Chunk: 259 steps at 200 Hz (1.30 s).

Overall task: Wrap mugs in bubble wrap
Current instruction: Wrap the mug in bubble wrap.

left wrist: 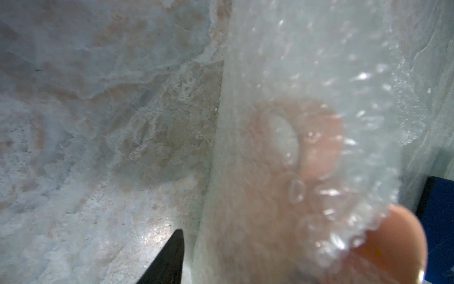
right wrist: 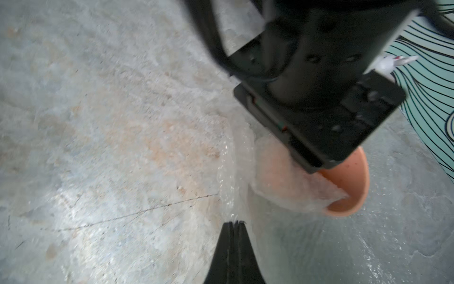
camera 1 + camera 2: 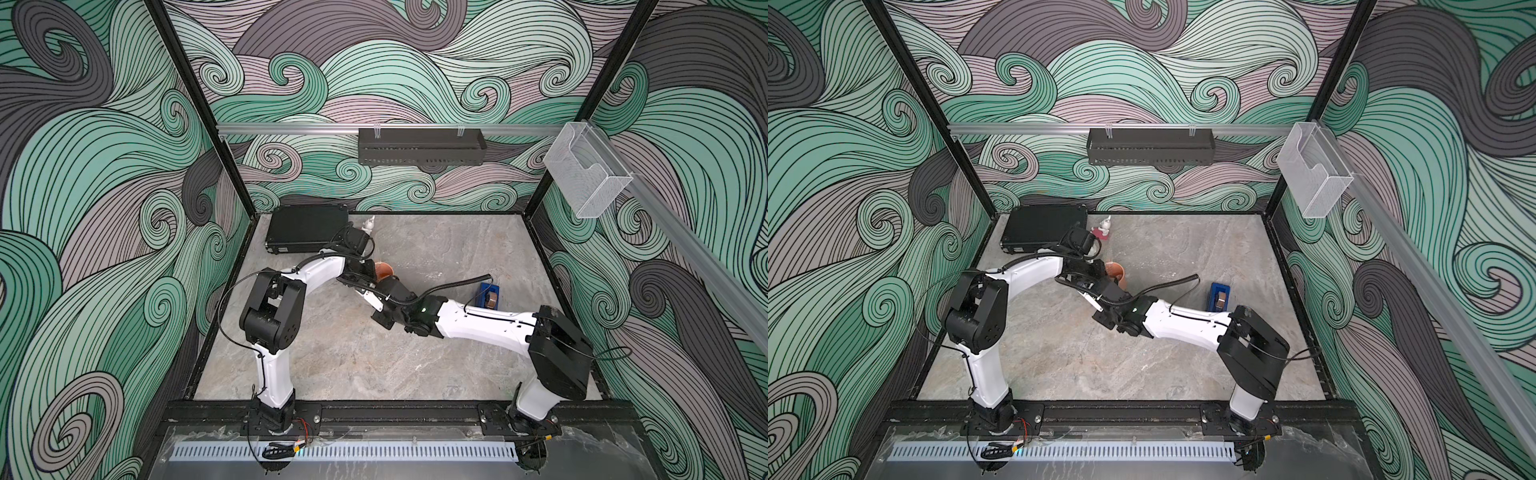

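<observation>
One mug (image 2: 348,196), one bubble wrap (image 2: 282,186) (draped over it), two end effectors. The left end effector (image 2: 317,157) meets the mug's rim, grip unclear; the right end effector (image 2: 233,225), beside the mug, pinches the bubble wrap.

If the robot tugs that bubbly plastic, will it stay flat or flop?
Probably flop: the bubble wrap creases and drapes over the orange mug. It seems light, since the right gripper holds a fold up by one pinched edge. Being thin and glossy, it might slip.

Blue tape dispenser (image 3: 488,294) sits well apart from black case (image 3: 305,228).
</observation>
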Available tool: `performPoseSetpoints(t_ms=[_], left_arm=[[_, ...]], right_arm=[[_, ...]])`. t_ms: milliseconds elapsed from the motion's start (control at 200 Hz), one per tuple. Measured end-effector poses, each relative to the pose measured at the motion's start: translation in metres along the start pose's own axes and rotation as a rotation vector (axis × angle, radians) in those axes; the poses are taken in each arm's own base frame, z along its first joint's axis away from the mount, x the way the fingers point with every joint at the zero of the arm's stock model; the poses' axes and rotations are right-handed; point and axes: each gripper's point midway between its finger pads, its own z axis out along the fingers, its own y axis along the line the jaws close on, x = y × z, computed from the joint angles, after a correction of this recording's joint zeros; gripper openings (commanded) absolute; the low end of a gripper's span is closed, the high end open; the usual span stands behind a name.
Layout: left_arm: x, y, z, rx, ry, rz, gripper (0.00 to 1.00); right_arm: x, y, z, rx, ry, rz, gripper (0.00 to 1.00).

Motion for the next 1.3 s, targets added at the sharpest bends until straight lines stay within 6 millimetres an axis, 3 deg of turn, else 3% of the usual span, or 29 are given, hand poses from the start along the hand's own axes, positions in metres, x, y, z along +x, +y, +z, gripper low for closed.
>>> performPoseSetpoints(t_ms=[210, 385, 906, 1296], left_arm=[[-0.002, -0.001, 0.0, 0.011, -0.001, 0.001, 0.51], [-0.003, -0.001, -0.001, 0.025, -0.001, -0.003, 0.51], [-0.004, -0.002, -0.003, 0.072, -0.019, -0.009, 0.48], [0.002, 0.005, -0.037, 0.104, -0.094, -0.015, 0.52]], right_arm=[[-0.021, -0.04, 0.007, 0.044, -0.025, 0.101, 0.0], [-0.019, -0.057, 0.019, 0.041, -0.005, 0.164, 0.0], [-0.007, -0.078, 0.05, -0.038, 0.063, 0.296, 0.0], [-0.005, -0.081, 0.058, -0.093, 0.089, 0.335, 0.0]])
